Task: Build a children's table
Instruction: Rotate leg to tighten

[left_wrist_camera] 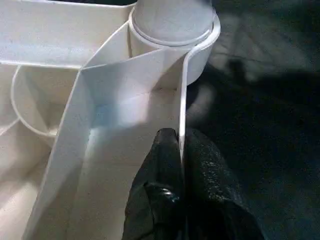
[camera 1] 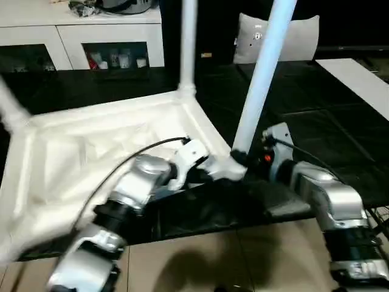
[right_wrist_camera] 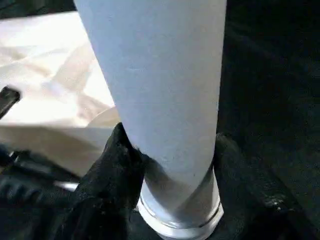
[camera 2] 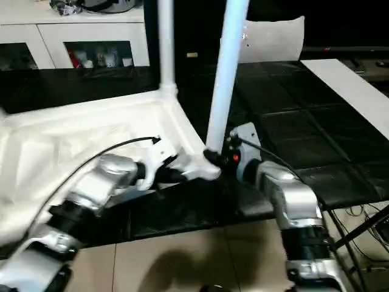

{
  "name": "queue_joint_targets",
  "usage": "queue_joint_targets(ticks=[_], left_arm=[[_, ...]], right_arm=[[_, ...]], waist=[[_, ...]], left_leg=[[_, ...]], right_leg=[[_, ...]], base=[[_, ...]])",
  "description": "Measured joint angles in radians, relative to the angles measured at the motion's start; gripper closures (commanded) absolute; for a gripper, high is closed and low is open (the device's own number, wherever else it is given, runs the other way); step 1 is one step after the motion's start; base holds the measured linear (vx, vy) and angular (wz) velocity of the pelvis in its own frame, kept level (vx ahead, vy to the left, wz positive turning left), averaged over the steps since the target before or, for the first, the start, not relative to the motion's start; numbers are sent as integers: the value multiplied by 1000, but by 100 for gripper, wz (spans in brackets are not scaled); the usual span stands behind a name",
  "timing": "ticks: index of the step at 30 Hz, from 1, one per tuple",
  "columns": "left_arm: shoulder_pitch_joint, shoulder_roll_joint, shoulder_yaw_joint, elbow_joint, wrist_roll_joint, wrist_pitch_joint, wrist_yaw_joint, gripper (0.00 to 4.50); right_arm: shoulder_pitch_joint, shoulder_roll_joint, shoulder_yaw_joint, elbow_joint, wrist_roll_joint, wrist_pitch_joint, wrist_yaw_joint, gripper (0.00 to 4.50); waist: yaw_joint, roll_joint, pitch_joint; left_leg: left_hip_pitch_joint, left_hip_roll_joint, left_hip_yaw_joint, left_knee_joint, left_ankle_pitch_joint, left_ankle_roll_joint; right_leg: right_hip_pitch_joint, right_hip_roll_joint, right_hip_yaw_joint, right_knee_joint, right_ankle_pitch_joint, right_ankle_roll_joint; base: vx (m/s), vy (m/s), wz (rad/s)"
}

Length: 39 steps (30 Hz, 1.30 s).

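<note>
Tabletop (camera 1: pixel 91 152) lies underside up on black desk (camera 1: pixel 340 128), w/ upright legs in its corner sockets. Right pincer (right_wrist_camera: pixel 167 165) pinches the nearest leg (camera 1: pixel 258 79) at its base, by tabletop's near corner. Left pincer (left_wrist_camera: pixel 180 165) pressed together on tabletop's thin side wall, just beside that corner socket (left_wrist_camera: pixel 172 35).

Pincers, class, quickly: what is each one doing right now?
Left pincer: closed, pinching the thin rim wall of the tabletop.
Right pincer: closed around the base of the near leg, at its corner socket.
</note>
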Motion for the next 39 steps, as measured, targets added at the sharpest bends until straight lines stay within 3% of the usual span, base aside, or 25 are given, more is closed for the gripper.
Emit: queue_joint_targets(ticks=[7,15,20,25,32,39], left_arm=[[0,0,-15,-8,0,-12,-5,450],[10,107,-81,-4,1,-175,-163,450],[6,174,-110,14,5,-275,-277,450],[3,215,-130,22,4,-338,-365,450],[2,265,-164,20,-18,-406,-505,450],[-7,298,-188,24,-17,-471,-581,450]], right_arm=[[27,-26,6,-16,3,-41,53,118],[60,-168,65,-33,15,-112,292,48],[67,-269,117,-67,25,-133,462,48],[67,-322,154,-75,27,-166,571,48],[69,-360,191,-74,40,-178,683,116],[81,-384,216,-84,62,-185,760,176]], waist=[[12,5,0],[26,8,2],[53,8,2],[65,8,2],[81,7,2],[82,7,1]], left_leg=[[0,1,1,-2,-3,4],[1,2,1,0,-2,4],[1,1,1,1,-2,4],[1,1,1,1,-3,4],[1,1,1,2,-2,4],[1,1,1,2,-2,4]], right_leg=[[-1,-1,1,0,-4,0],[-1,0,1,2,-3,-1],[0,-2,2,1,-3,-1],[1,-2,2,2,-3,-1],[1,-2,2,3,-2,-1],[1,-2,3,3,-2,-1]], base=[[0,0,0],[0,0,0],[0,0,0],[0,0,0],[0,0,0],[0,0,0]])
